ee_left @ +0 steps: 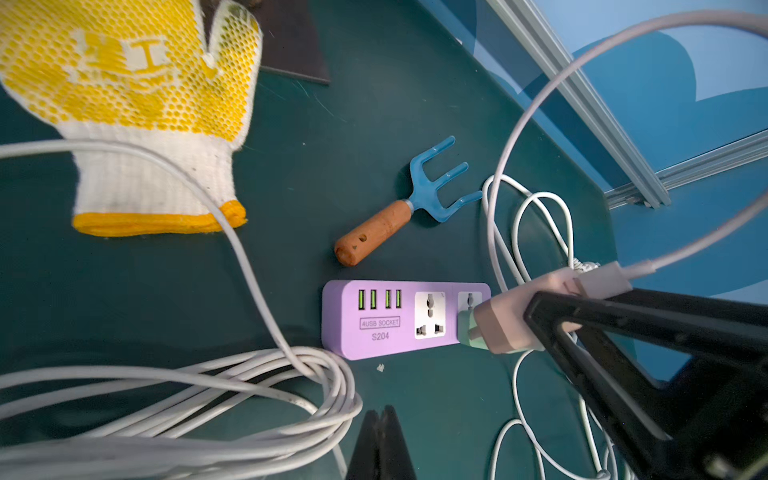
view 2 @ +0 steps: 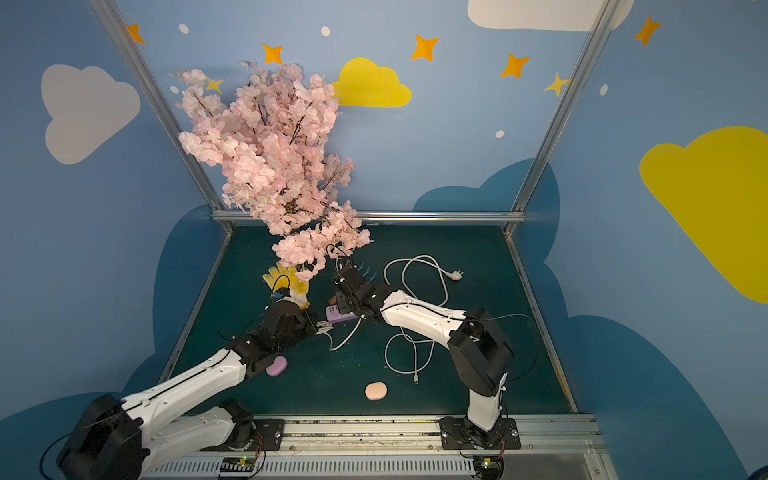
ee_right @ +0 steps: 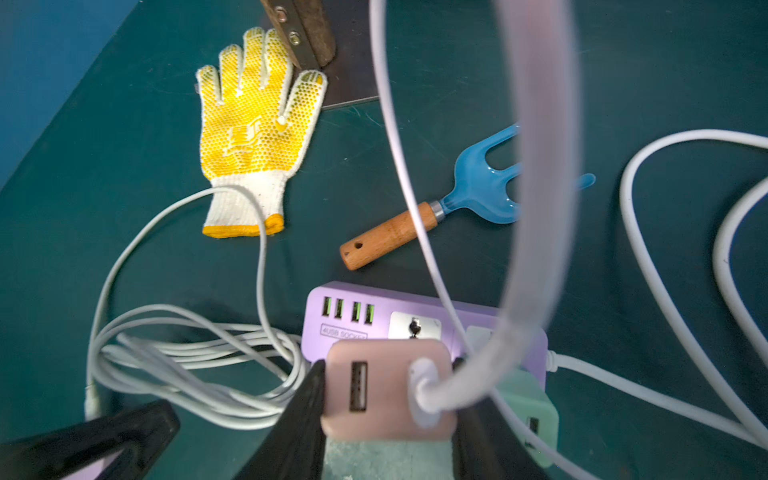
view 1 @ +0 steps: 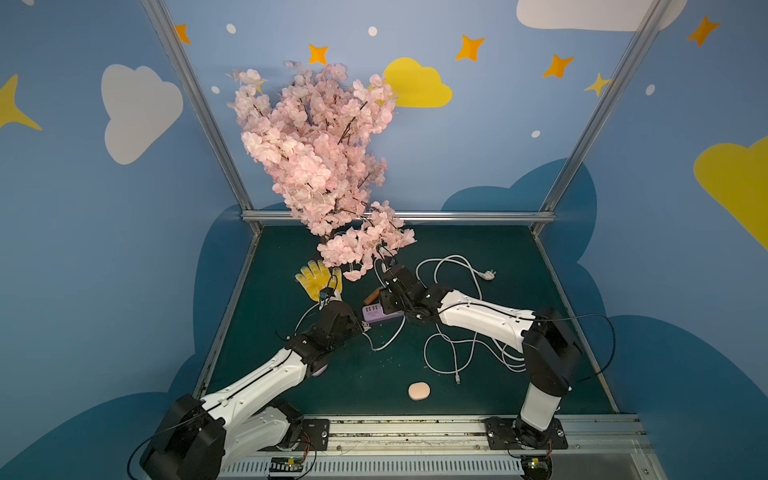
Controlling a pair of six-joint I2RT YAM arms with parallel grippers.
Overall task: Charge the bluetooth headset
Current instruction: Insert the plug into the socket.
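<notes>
We take the headset for either the peach case or the lilac case, both loose on the table. Our right pincer clamps the charger at the power strip; our left pincer is closed, empty. Unheld, the strip may slide under the push, jamming the prongs.

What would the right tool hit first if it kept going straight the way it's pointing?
Probably the purple power strip just ahead; the pink charger plug in the right tool would touch it first. Depth is unclear.
</notes>
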